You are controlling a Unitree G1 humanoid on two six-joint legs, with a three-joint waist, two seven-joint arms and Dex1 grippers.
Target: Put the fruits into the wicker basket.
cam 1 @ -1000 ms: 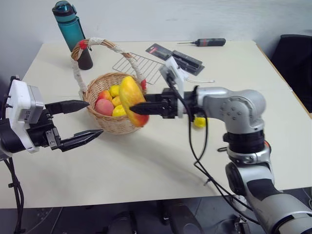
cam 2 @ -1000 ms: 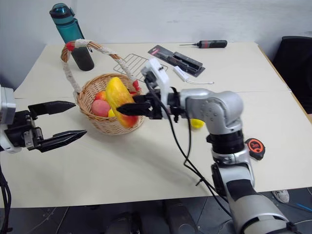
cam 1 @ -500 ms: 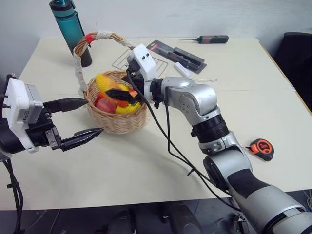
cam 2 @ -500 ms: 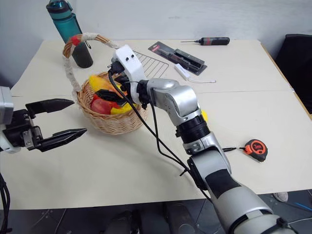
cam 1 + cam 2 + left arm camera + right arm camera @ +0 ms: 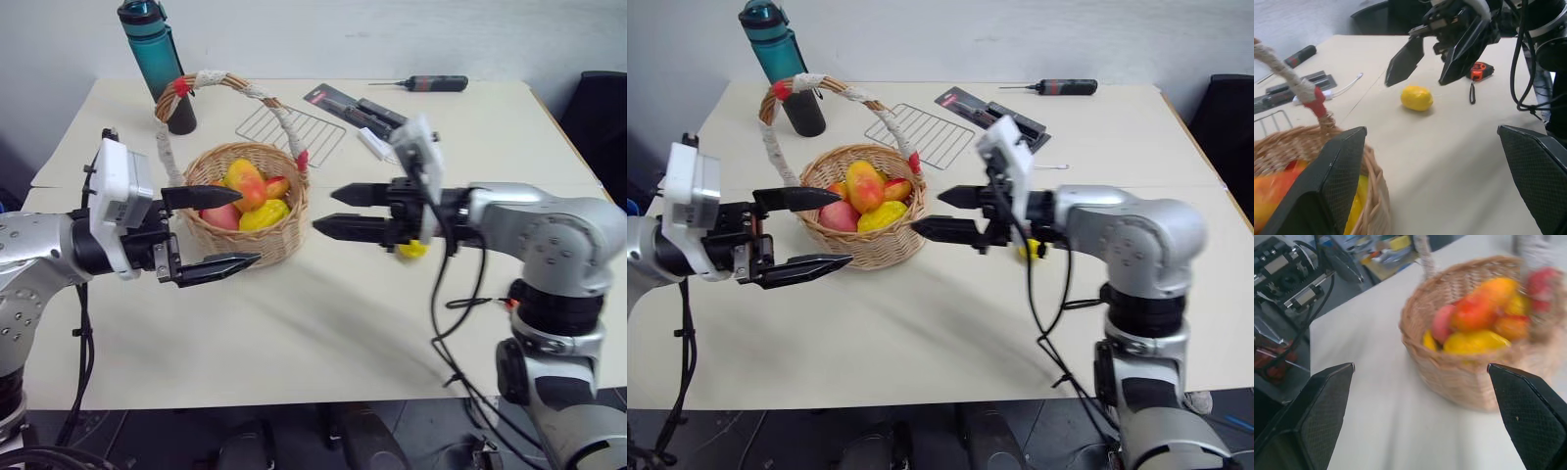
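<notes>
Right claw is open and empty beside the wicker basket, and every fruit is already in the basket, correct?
Not quite. The right claw is open and empty beside the wicker basket, but one fruit is still out: a yellow lemon lies on the table, as the left wrist view shows.

Lemon (image 5: 412, 249) half behind right arm

One wicker basket (image 5: 865, 245), one lemon (image 5: 1417, 98) outside, several fruits (image 5: 865, 186) inside
</notes>
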